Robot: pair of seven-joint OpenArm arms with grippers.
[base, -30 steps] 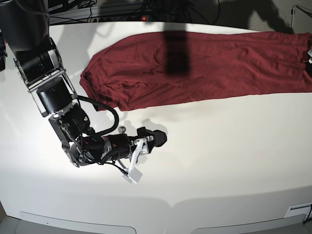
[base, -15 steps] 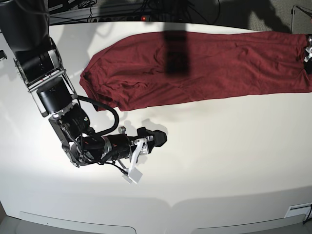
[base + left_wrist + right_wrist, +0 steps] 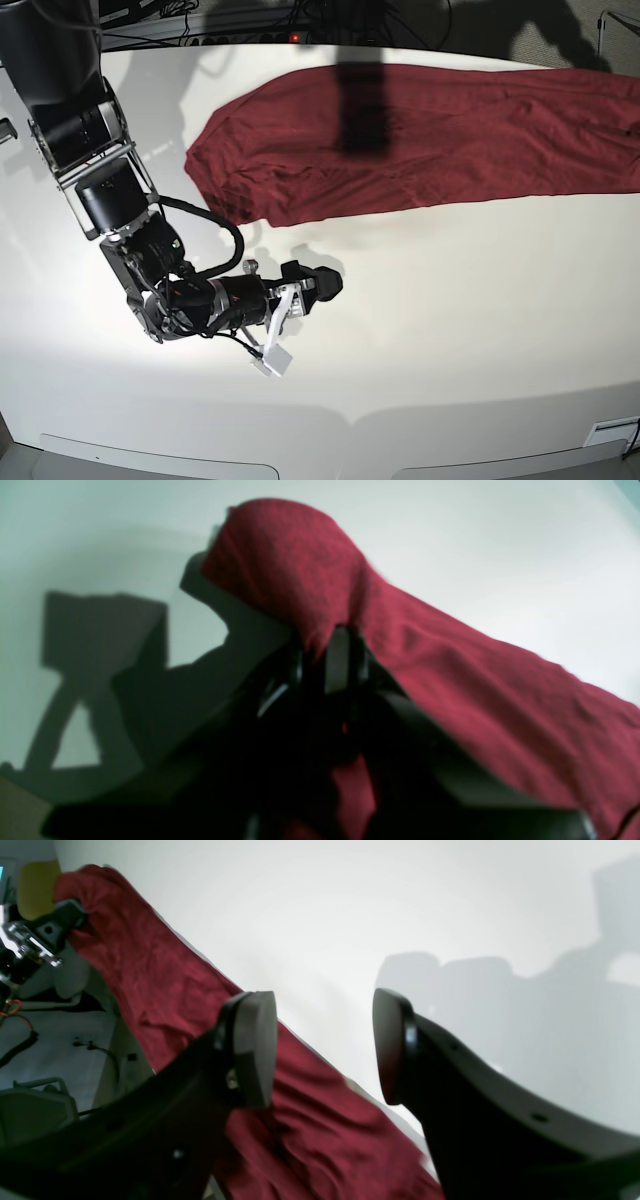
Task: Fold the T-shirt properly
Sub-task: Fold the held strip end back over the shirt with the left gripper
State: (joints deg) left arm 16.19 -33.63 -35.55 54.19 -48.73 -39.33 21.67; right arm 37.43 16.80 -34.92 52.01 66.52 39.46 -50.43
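Note:
The maroon T-shirt (image 3: 430,140) lies stretched in a long band across the far part of the white table (image 3: 450,330), running off the right edge of the base view. My left gripper (image 3: 325,655) is shut on an end of the shirt (image 3: 450,670), with fabric draped over its fingers. It is out of the base view and shows small in the right wrist view (image 3: 45,935). My right gripper (image 3: 325,283) lies low over bare table in front of the shirt's left end. It is open and empty (image 3: 325,1045), with the shirt (image 3: 165,990) behind it.
Cables and a power strip (image 3: 250,35) run along the table's back edge. A dark shadow band (image 3: 360,110) crosses the shirt. The right arm's body (image 3: 110,190) stands over the table's left side. The table's front edge (image 3: 350,420) is near.
The shirt has slid to the right, its left end moving away from the right arm. The left gripper at the right edge has passed out of the base view. The right arm has not moved.

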